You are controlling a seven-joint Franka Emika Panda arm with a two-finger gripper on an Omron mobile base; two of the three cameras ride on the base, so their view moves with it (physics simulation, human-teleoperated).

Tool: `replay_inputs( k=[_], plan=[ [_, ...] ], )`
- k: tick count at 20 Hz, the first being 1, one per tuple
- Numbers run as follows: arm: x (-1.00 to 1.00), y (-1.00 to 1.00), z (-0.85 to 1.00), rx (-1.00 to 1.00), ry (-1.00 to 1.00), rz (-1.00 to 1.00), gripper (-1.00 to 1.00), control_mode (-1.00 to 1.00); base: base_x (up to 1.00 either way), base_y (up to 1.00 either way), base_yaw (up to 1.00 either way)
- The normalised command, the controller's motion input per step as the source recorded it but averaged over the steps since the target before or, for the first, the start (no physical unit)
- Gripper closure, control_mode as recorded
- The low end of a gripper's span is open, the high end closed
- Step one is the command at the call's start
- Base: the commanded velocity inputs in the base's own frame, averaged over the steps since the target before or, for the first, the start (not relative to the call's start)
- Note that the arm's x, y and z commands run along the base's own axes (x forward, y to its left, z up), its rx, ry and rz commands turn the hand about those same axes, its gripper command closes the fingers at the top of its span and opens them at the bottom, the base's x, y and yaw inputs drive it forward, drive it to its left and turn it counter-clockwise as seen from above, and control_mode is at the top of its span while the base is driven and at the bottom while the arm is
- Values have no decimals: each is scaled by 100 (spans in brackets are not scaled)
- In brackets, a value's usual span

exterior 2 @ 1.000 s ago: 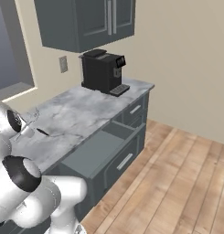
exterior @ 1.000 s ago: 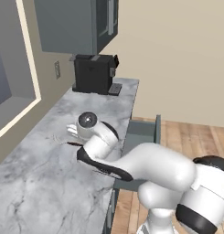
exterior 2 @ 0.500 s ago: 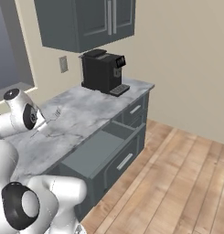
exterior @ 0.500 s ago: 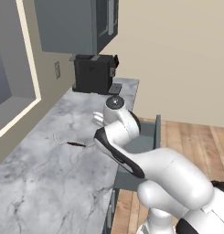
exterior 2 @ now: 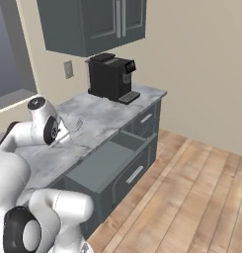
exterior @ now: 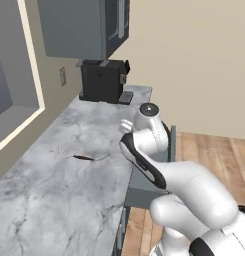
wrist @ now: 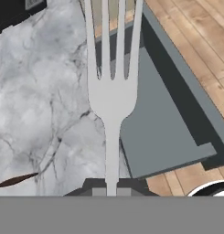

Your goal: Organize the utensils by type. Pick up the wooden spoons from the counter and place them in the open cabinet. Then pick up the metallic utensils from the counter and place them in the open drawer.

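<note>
A long grey-white marble bench [exterior: 54, 200] with dark veins runs along a beige wall, over a light wooden plank floor [exterior 2: 201, 197]. Above its far end hangs the dark grey wall cabinet [exterior 2: 93, 24], and under that stands a black coffee machine [exterior 2: 111, 78] on the bench top.

The jaws [wrist: 112, 189] are clamped together on the handle of a silvery metal fork [wrist: 111, 87], one of the metallic utensils. The fork runs straight out ahead of the jaws, tines forward. In the right base view it shows as a thin pale sliver [exterior 2: 72, 127] beside the robot's wrist, above the marble.

Below and ahead of the jaws, to one side, lies the open drawer [wrist: 163, 128], its slate-grey inside bare; the fork's tines reach over the bench edge and the drawer's far corner. To the other side of the jaws, on the marble, lies a slim dark-brown piece [exterior: 83, 158], too small to name surely. Between the jaws and the drawer nothing stands in the way.
</note>
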Motion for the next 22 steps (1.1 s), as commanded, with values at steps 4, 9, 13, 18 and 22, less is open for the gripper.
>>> replay_inputs(
  k=[4, 9, 13, 18, 22],
  plan=[
    [18, -81, -5, 4, 7, 0, 100, -100, 0, 0, 0],
    [11, -87, -12, 4, 7, 0, 100, -100, 0, 0, 0],
    [21, -64, -28, 0, 3, 0, 100, -100, 0, 0, 0],
    [21, -41, -48, 0, 0, 0, 100, -100, 0, 0, 0],
    [25, -4, -56, 0, 0, 0, 100, -100, 0, 0, 0]
  ],
)
